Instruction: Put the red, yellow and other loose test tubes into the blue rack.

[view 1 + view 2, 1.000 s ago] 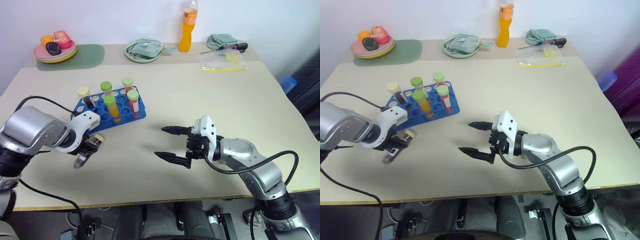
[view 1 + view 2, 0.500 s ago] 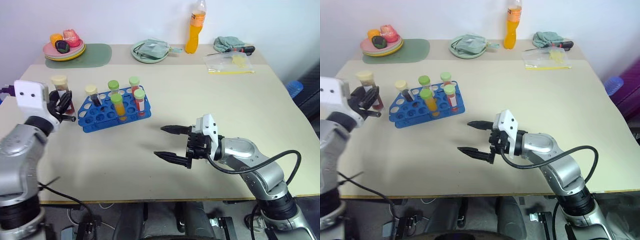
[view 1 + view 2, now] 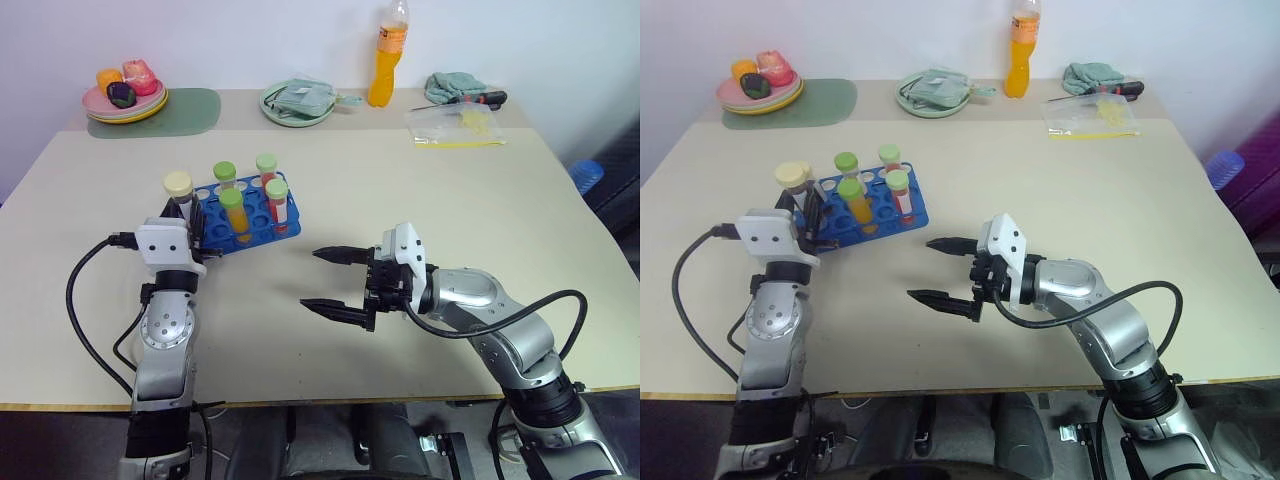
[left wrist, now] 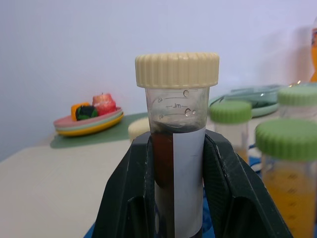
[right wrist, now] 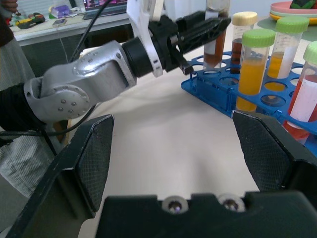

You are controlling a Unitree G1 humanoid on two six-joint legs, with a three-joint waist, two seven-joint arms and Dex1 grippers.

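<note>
The left gripper [image 4: 173, 208] had its jaws clenched on the cream-capped tube [image 4: 177, 144], upright at the rack's [image 3: 258, 232] near-left end. It needed centring over a free hole, then lowering straight. The right gripper [image 3: 335, 281] hung released, well apart.

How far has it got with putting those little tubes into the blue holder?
Nearly finished. Five capped tubes already stand in the blue rack: green-capped yellow and red ones, plus a cream-capped dark one. The left hand grips a dark tube with a cream cap upright at the rack's near end, not yet in a hole. What is left is lowering it in. The right hand is open.
</note>
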